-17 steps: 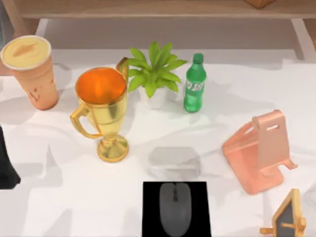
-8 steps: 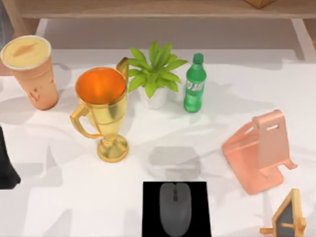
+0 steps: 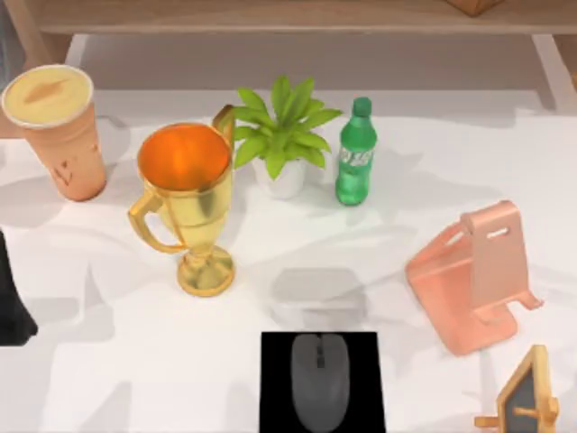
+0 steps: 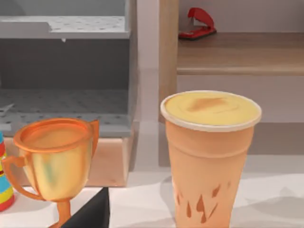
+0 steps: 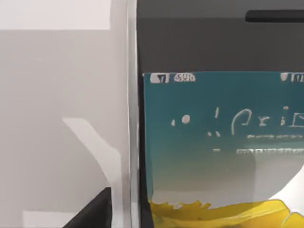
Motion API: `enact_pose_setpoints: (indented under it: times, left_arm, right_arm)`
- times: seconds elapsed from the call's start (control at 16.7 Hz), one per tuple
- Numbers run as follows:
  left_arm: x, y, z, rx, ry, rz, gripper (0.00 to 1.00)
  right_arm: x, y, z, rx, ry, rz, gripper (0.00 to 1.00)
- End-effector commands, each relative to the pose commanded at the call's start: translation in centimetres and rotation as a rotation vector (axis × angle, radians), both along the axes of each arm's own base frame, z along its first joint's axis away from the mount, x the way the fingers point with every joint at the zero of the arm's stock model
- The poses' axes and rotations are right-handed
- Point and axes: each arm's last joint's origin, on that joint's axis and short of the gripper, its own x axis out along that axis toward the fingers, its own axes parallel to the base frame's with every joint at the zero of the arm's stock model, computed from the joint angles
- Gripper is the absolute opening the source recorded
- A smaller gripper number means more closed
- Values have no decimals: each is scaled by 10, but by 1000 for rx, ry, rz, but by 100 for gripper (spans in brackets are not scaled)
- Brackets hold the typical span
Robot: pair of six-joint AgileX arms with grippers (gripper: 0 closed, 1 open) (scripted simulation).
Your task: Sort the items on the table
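The tall orange cup [image 3: 56, 126] with a cream-yellow top stands at the table's far left corner; the left wrist view faces it close up as the cup [image 4: 209, 156]. My left arm [image 3: 11, 307] is a dark shape at the table's left edge, nearer than the cup, and a dark part of the left gripper [image 4: 90, 213] shows low in its wrist view. The dark grey mouse [image 3: 320, 379] lies on a black mat [image 3: 275, 383] at the front centre. The right wrist view looks closely at the silver-edged smartphone [image 5: 218, 142] lying on the white table [image 5: 57, 118], with a dark part of the right gripper [image 5: 92, 211] beside it.
A gold trophy [image 3: 185, 198] stands right of the cup, with a potted plant [image 3: 284, 135] and a green bottle [image 3: 354, 153] behind. A pink phone stand [image 3: 473, 275] sits at the right and a small wooden chalkboard [image 3: 527, 397] at the front right corner. A red stapler [image 4: 197, 23] rests on a shelf.
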Motion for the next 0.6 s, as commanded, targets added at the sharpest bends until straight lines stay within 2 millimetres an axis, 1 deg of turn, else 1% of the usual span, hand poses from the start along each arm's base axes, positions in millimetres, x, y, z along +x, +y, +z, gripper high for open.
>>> enact_pose_setpoints:
  times: [0.42,0.48,0.6]
  left_arm:
    - [0,0,0,0,0,0,100]
    - [0,0,0,0,0,0,100]
    - [0,0,0,0,0,0,100]
  right_arm:
    - [0,0,0,0,0,0,2]
    - [0,0,0,0,0,0,0]
    - [0,0,0,0,0,0,0]
